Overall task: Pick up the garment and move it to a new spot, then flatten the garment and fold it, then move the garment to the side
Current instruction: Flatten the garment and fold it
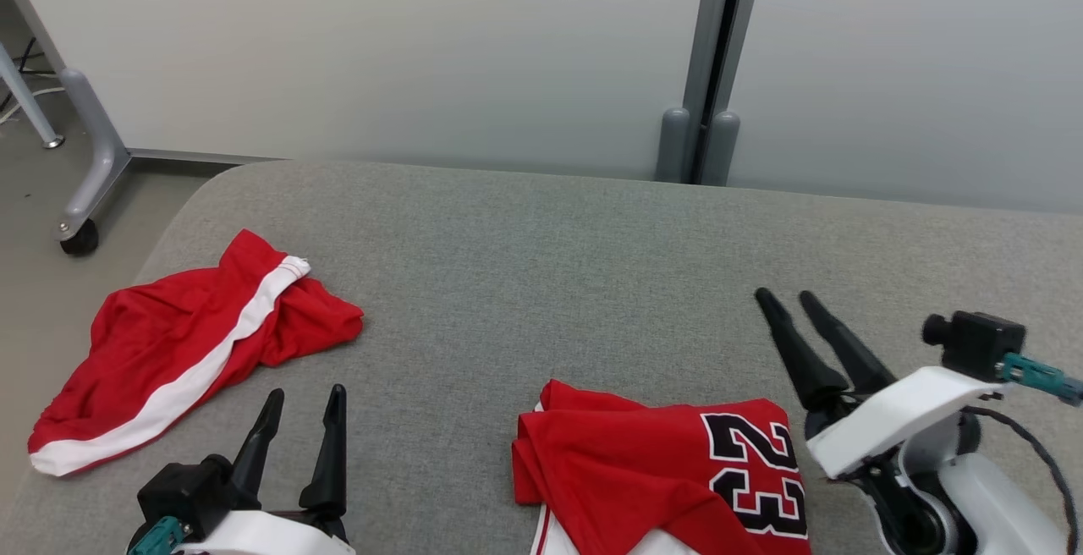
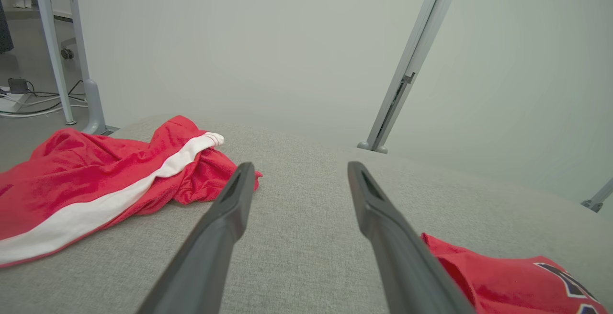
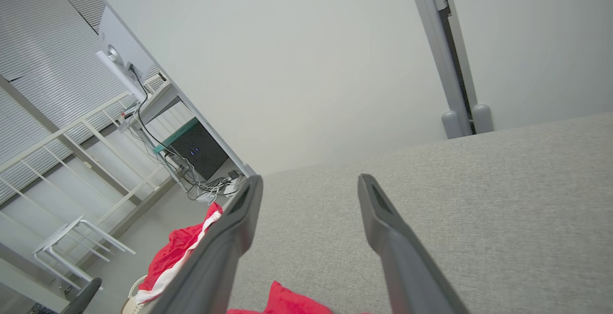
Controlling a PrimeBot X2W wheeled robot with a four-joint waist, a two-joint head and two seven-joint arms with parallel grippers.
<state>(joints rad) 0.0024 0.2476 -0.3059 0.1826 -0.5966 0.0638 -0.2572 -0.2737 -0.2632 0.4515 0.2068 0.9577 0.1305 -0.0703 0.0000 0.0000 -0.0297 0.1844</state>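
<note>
A red jersey (image 1: 643,470) with a black "23" lies bunched and partly folded at the near edge of the grey padded table (image 1: 550,267). It also shows as a red edge (image 2: 503,280) in the left wrist view and a small red corner (image 3: 287,302) in the right wrist view. My right gripper (image 1: 783,294) stands open just right of the jersey, fingers pointing away, holding nothing (image 3: 311,178). My left gripper (image 1: 306,392) is open and empty at the near left (image 2: 300,165), between the jersey and red shorts (image 1: 182,343).
The red shorts (image 2: 96,180) with a white stripe lie crumpled near the table's left edge (image 3: 177,252). A pale partition with a grey post (image 1: 711,73) stands behind the table. A wheeled desk leg (image 1: 85,200) is on the floor at far left.
</note>
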